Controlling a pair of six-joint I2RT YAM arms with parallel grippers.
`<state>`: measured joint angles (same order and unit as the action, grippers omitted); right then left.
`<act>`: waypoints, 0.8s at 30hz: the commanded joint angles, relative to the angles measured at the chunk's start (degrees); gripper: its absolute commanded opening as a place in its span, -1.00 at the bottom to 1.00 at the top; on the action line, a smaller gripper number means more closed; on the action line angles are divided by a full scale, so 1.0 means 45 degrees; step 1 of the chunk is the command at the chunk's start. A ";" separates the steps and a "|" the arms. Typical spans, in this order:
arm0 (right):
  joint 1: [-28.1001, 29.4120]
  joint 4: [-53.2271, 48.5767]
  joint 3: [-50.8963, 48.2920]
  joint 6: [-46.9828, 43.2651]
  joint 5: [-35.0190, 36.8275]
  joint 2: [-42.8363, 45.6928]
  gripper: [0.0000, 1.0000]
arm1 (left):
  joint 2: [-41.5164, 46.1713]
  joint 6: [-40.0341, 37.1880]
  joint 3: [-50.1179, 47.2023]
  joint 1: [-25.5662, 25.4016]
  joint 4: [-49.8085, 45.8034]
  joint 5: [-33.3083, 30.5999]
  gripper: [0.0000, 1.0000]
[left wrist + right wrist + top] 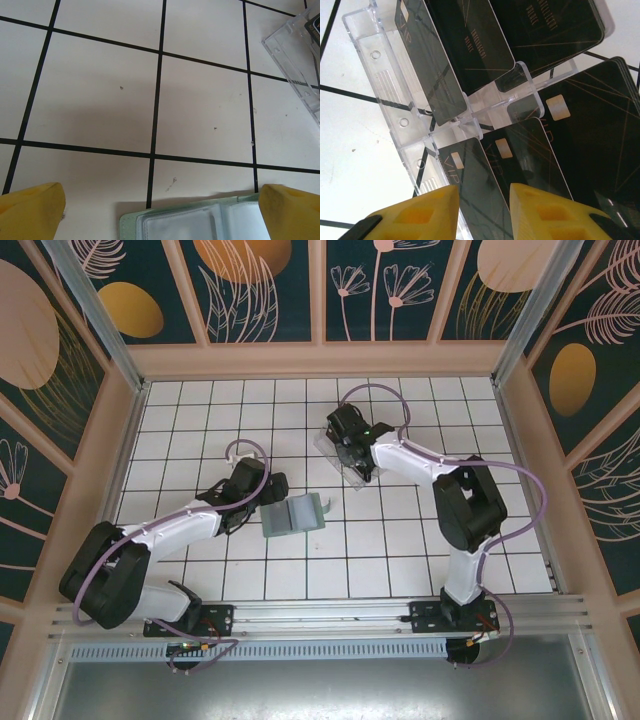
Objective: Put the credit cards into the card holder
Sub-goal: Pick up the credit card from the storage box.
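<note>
The grey-green card holder [294, 515] lies open and flat on the tiles, its clear pockets [200, 222] facing up. My left gripper [272, 490] hangs just left of it; in the left wrist view that gripper [161, 212] stands wide open, with the holder's edge between the yellow fingertips [32, 212]. Several black credit cards [470, 180] lean in a clear plastic rack [380, 65]. My right gripper [485, 210] hovers over them, jaws partly open with a gap, one card's face showing in the gap. I see no card clamped.
The clear rack [338, 455] stands about two tiles behind and right of the card holder; its corner [295, 65] shows at the upper right of the left wrist view. Wooden walls [130, 430] ring the tiled floor.
</note>
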<state>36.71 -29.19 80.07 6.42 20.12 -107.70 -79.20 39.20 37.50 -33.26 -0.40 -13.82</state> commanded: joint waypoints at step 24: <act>-0.0181 -0.0051 -0.0387 0.0193 -0.1449 0.0331 -0.62 | -0.0197 0.0089 -0.0244 0.0088 0.0441 0.0335 0.98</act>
<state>35.73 -29.19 79.22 6.48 16.08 -108.18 -79.68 39.20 37.06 -33.26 0.38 -12.43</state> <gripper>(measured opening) 0.197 0.988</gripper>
